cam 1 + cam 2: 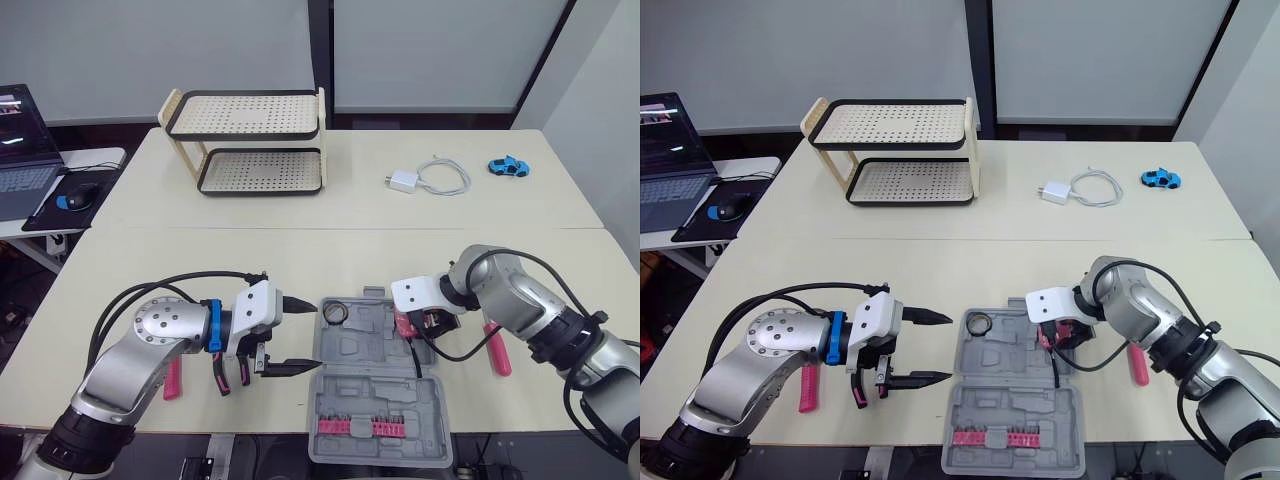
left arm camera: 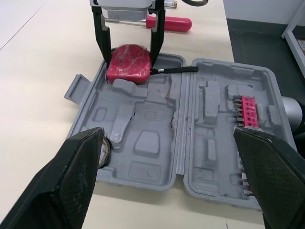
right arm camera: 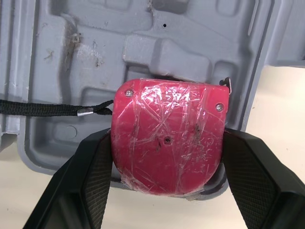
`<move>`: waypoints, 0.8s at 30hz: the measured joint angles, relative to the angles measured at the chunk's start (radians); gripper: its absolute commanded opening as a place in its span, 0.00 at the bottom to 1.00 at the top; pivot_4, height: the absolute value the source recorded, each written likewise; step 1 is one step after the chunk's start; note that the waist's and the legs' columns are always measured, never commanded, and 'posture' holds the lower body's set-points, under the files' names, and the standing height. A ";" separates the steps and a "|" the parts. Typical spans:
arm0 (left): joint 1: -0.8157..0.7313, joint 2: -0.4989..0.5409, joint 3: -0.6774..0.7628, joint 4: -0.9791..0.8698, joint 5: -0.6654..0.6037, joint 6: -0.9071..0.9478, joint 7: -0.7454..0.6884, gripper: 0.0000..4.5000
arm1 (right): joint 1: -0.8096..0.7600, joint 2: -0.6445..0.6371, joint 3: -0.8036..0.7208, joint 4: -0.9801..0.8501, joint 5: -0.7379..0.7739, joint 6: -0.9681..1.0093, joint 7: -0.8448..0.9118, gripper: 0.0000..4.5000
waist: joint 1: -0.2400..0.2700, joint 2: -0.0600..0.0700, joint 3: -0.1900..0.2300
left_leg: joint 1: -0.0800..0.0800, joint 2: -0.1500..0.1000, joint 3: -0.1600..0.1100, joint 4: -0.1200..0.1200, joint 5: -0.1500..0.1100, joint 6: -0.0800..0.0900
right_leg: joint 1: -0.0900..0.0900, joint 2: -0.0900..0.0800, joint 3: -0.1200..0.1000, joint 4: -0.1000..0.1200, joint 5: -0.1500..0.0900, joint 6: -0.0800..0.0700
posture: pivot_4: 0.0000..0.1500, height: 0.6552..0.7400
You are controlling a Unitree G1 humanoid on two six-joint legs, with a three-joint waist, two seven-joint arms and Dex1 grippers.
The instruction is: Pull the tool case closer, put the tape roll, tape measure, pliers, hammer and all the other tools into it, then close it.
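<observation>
Two grippers flanking open case [image 1: 372,370], lying near front edge of tabletop [image 1: 300,240]. Right gripper [image 1: 422,325] clamping red tape measure [image 3: 167,143] at case's rear right corner, black cord trailing across tray. Left gripper [image 1: 298,335] hovering just left of case, fingers spread wide, holding nothing. Tape roll [image 1: 334,312] sitting in rear left pocket. Pink bit strip [image 1: 358,427] sitting in lid. Red-handled tool [image 1: 497,350] lying right of case.

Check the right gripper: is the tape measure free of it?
No, the right gripper grips the red tape measure from both sides, over the gray tool case's edge.
</observation>
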 measured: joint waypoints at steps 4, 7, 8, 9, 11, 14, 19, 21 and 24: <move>0.007 0.000 -0.001 0.000 0.003 -0.003 -0.002 1.00 | 0.000 0.004 -0.001 0.001 -0.009 -0.008 -0.001 0.69 | 0.000 0.000 0.000 | 0.000 0.000 0.000 0.000 0.000 0.000 | 0.000 0.000 0.000 0.000 0.000 0.000 | 1.00 1.00; 0.008 -0.004 -0.001 0.000 0.005 -0.017 -0.005 1.00 | 0.000 0.005 -0.001 0.002 -0.014 -0.013 0.000 0.77 | 0.000 0.000 0.000 | 0.000 0.000 0.000 0.000 0.000 0.000 | 0.000 0.000 0.000 0.000 0.000 0.000 | 1.00 1.00; 0.008 -0.005 -0.001 0.000 0.005 -0.021 -0.007 1.00 | 0.000 0.005 -0.001 0.002 -0.017 -0.016 -0.001 0.85 | 0.000 0.000 0.000 | 0.000 0.000 0.000 0.000 0.000 0.000 | 0.000 0.000 0.000 0.000 0.000 0.000 | 1.00 1.00; 0.008 -0.005 -0.003 0.000 0.006 -0.023 -0.009 1.00 | 0.000 0.006 -0.002 0.004 -0.018 -0.019 -0.003 0.91 | 0.000 0.000 0.000 | 0.000 0.000 0.000 0.000 0.000 0.000 | 0.000 0.000 0.000 0.000 0.000 0.000 | 1.00 1.00; 0.010 -0.006 -0.011 0.000 0.006 -0.025 -0.010 1.00 | 0.000 0.009 -0.005 0.004 -0.017 -0.023 -0.002 0.99 | 0.000 0.000 0.000 | 0.000 0.000 0.000 0.000 0.000 0.000 | 0.000 0.000 0.000 0.000 0.000 0.000 | 1.00 1.00; 0.016 -0.009 -0.018 0.000 0.006 -0.025 -0.011 1.00 | 0.000 0.011 -0.029 -0.005 -0.013 -0.014 0.002 0.99 | 0.000 0.000 0.000 | 0.000 0.000 0.000 0.000 0.000 0.000 | 0.000 0.000 0.000 0.000 0.000 0.000 | 1.00 1.00; 0.018 -0.010 -0.018 0.000 0.005 -0.025 -0.010 1.00 | 0.001 -0.007 -0.081 -0.113 0.035 0.041 0.043 0.99 | 0.000 0.000 0.000 | 0.000 0.000 0.000 0.000 0.000 0.000 | 0.000 0.000 0.000 0.000 0.000 0.000 | 1.00 1.00; 0.018 -0.010 -0.018 0.000 0.005 -0.025 -0.010 1.00 | 0.007 -0.024 -0.105 -0.160 0.062 0.062 0.062 0.99 | 0.001 0.000 0.000 | 0.000 0.000 0.000 0.000 0.000 0.000 | 0.000 0.000 0.000 0.000 0.000 0.000 | 1.00 1.00; 0.019 -0.011 -0.018 0.000 0.005 -0.025 -0.009 1.00 | 0.026 -0.039 -0.149 -0.201 0.104 0.081 0.070 0.99 | 0.001 0.000 0.000 | 0.000 0.000 -0.001 0.000 0.000 0.000 | 0.000 0.000 0.000 0.000 0.000 0.000 | 1.00 1.00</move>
